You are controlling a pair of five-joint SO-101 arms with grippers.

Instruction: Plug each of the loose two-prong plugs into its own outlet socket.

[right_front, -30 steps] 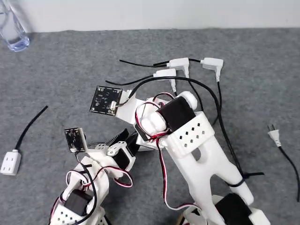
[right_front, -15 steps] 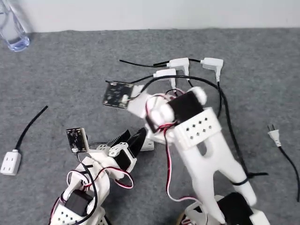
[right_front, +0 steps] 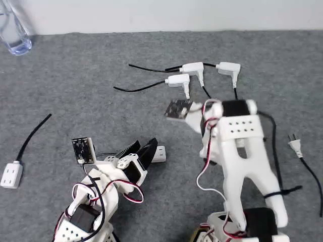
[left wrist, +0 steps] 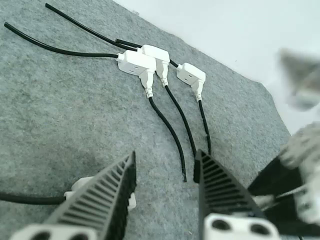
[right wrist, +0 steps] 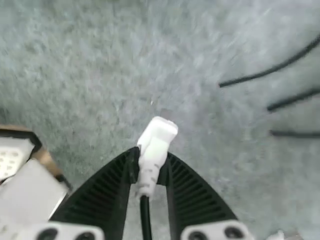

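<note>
My right gripper point(right wrist: 150, 159) is shut on a small white plug point(right wrist: 156, 141) whose black cord runs back between the fingers, above grey felt. In the high view the right arm point(right_front: 237, 133) stands right of centre. My left gripper point(right_front: 144, 146) is open low over the mat, and a white outlet socket point(right_front: 158, 154) lies beside one finger; the left wrist view shows that socket point(left wrist: 80, 186) just outside the jaws. Three white corded connectors point(right_front: 192, 68) lie at the back. A loose two-prong plug point(right_front: 294, 144) lies at the right. Another white socket point(right_front: 10, 174) lies far left.
The grey mat point(right_front: 75, 91) covers the table up to a white wall. A clear plastic bottle point(right_front: 13, 35) stands at the back left corner. Black cords trail left from the back connectors and up to the right from the far-left socket. The two arms stand close together at the front.
The right arm has swung to the right, away from the left arm, carrying its wrist board from left of centre to under the back connectors. The left arm has hardly moved.
</note>
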